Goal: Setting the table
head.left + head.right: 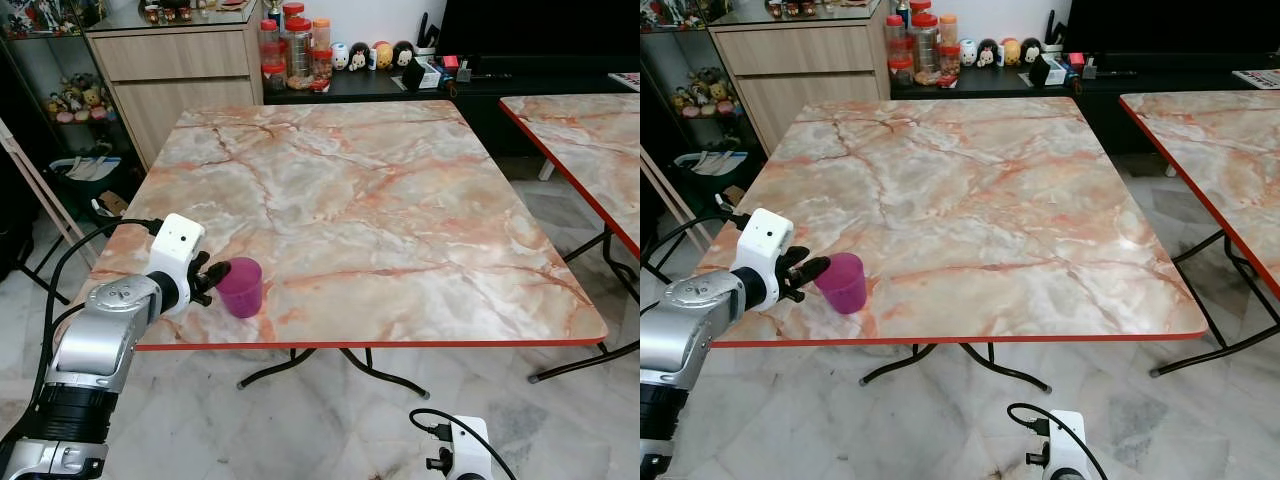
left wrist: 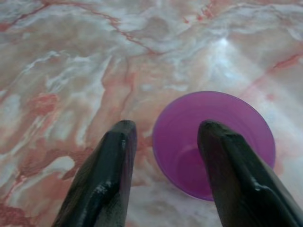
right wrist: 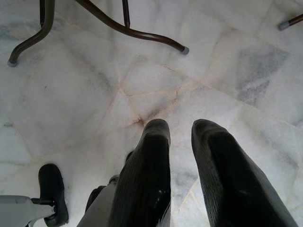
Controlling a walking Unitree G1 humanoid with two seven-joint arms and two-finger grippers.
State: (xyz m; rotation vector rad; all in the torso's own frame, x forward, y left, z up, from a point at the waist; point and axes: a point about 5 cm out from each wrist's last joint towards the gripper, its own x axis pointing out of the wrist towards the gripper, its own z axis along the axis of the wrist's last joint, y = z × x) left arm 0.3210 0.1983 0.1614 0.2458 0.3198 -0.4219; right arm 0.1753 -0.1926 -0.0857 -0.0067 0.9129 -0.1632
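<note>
Purple cup (image 1: 241, 286) stands upright near the marble table's (image 1: 400, 200) front left corner, and the left gripper (image 1: 207, 277) sits at its rim, fingers (image 2: 106, 179) apart with one over the mouth, probably setting it down or taking it. Off right, the right gripper (image 3: 182, 175) hangs idle over the floor, fingers slightly apart.

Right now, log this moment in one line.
left gripper: open, astride purple cup rim | cup: upright on marble table | right gripper: idle

Place: a home dining or living room.
Tables: marble-patterned folding table (image 1: 380, 210) beside a second one (image 1: 590, 150).
Storage: wooden sideboard (image 1: 175, 75), food jars (image 1: 295, 50).
Decor: figurines (image 1: 375, 55).
Floor: marble tiles (image 1: 330, 420).
</note>
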